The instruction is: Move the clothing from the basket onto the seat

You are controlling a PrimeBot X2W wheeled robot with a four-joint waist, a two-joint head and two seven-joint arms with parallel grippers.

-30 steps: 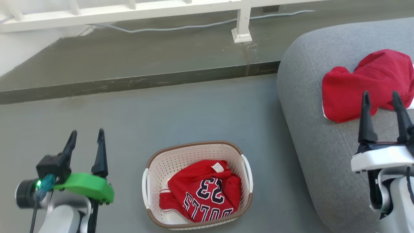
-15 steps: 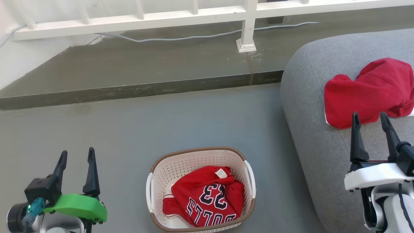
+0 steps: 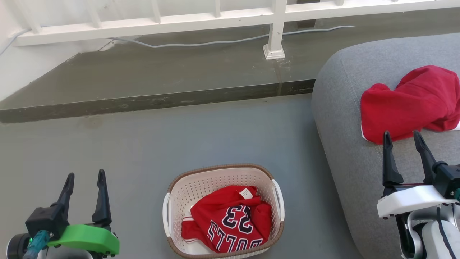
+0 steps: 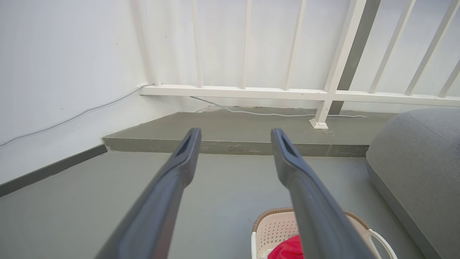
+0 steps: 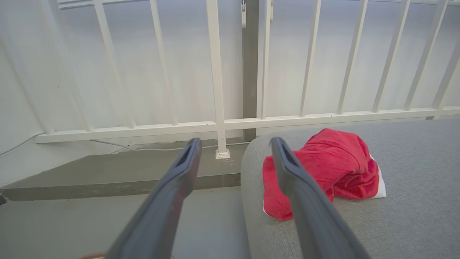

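A cream basket [image 3: 172, 201] with a brown braided rim stands on the floor at the bottom centre; its corner also shows as the basket [image 4: 273, 230] in the left wrist view. Inside it lies a crumpled red jersey [image 3: 226, 223] with "23" on it. A plain red garment [image 3: 409, 100] rests bunched on the grey seat [image 3: 345, 144] at the right, and the right wrist view shows the garment [image 5: 330, 165] on the seat [image 5: 413, 223]. My left gripper [image 3: 84, 176] is open and empty, left of the basket. My right gripper [image 3: 401, 135] is open and empty over the seat, just short of the red garment.
A raised dark step [image 3: 151, 97] crosses the floor beyond the basket. A white railing [image 3: 215, 18] with a post [image 3: 275, 39] runs along the back, with a grey cable [image 3: 201, 43] on the step. A white wall [image 4: 64, 72] closes the left side.
The head camera has tilted, so the scene sits lower in the picture. Both grippers have drawn back toward the bottom edge; the right one has pulled away from the red garment. Both stay open.
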